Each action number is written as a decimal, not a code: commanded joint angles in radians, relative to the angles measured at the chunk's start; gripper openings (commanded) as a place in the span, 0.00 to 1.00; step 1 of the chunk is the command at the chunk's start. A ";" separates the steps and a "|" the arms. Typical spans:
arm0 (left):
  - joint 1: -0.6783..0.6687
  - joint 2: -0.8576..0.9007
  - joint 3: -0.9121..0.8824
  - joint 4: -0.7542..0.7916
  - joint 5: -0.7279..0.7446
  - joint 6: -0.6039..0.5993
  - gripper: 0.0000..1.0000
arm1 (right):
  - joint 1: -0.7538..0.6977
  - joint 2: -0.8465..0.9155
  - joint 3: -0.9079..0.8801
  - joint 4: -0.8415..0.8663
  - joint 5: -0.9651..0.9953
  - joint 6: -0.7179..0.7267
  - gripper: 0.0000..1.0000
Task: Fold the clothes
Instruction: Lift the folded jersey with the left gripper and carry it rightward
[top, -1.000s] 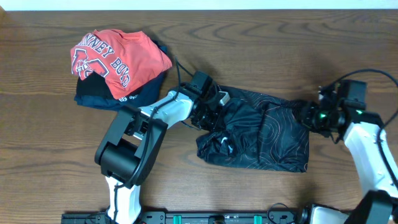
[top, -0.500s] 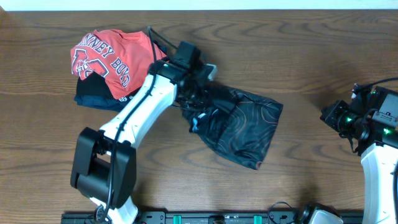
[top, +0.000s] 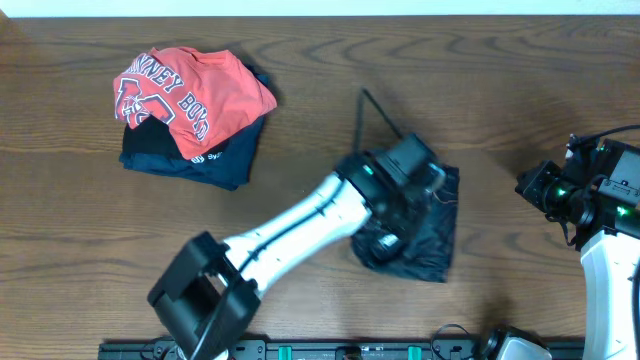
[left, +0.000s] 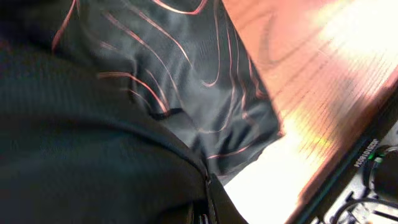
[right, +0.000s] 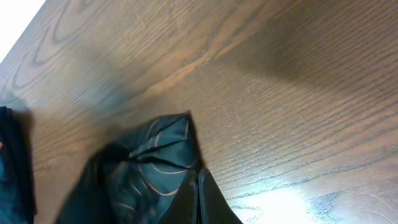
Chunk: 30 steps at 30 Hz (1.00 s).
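Between the middle of the table (top: 500, 80) and its right edge lies the black jersey (top: 425, 238). It is not flat. It is all bunched up in a dark lump, and the lump's long way runs from the far edge toward the near edge.

The left gripper (top: 415, 187) sits right on top of the lump, at the end nearer the far edge. Its jaws are pressed together, and the cloth is crowded so close around them that it looks pinched between them. The left arm reaches a long way across the table to get there.

The right gripper (top: 527, 186) is by the right edge, off to the right of the jersey, with bare wood between them. Its jaws are together too, and they hold nothing.

So the left arm is the near one. I think the jersey must be spread out flat first, and for that the right gripper would have to go left to the lump's right side.

Up in the far left corner, well apart, a red T-shirt (top: 190, 90) lies on a navy garment (top: 200, 160)
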 joint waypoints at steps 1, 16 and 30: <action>-0.064 0.021 0.002 0.026 -0.158 -0.017 0.06 | -0.005 -0.012 0.019 0.001 -0.003 -0.010 0.01; -0.161 0.115 0.002 0.278 -0.211 0.017 0.06 | -0.005 -0.003 0.016 -0.130 0.185 0.027 0.01; -0.158 0.113 0.004 0.225 -0.337 0.066 0.06 | -0.002 0.269 -0.099 0.005 0.004 -0.043 0.01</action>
